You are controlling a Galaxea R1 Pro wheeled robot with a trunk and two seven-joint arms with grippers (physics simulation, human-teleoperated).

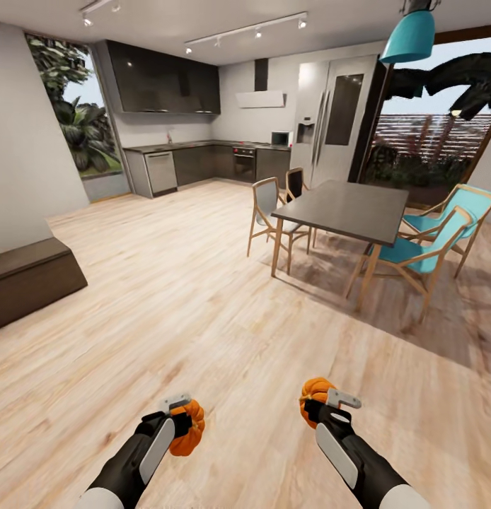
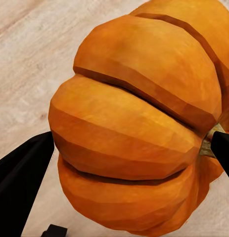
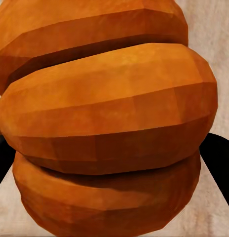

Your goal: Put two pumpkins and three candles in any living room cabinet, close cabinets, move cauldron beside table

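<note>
Both pumpkins were in hand – the left tool (image 1: 183, 418) was clenched on one pumpkin (image 1: 189, 428) at about 7 o'clock in the head view, the right tool (image 1: 329, 404) clenched on the other pumpkin (image 1: 315, 397) at about 5 o'clock, both carried low over the wood floor (image 1: 168, 297). The left wrist view showed the orange ribs filling the frame with a dark finger (image 2: 22, 165) on either side; the right wrist view showed the same for its pumpkin, orange bulk between dark finger edges. A low dark-brown unit – likely the cabinet (image 1: 30, 279) – sat at 9 o'clock against the wall, well apart from the robot, front looked shut. Dining table (image 1: 344, 208) with teal chairs (image 1: 433, 237) stood at 2 o'clock, kitchen cupboards (image 1: 196, 162) at 12. Progress, judged: pumpkins picked up but not yet stowed; cabinet needs opening, pumpkins put in, then three candles, closing up, and the cauldron moved beside a table – candles and cauldron not spotted here. No brands, labels or readable writing on anything.
</note>
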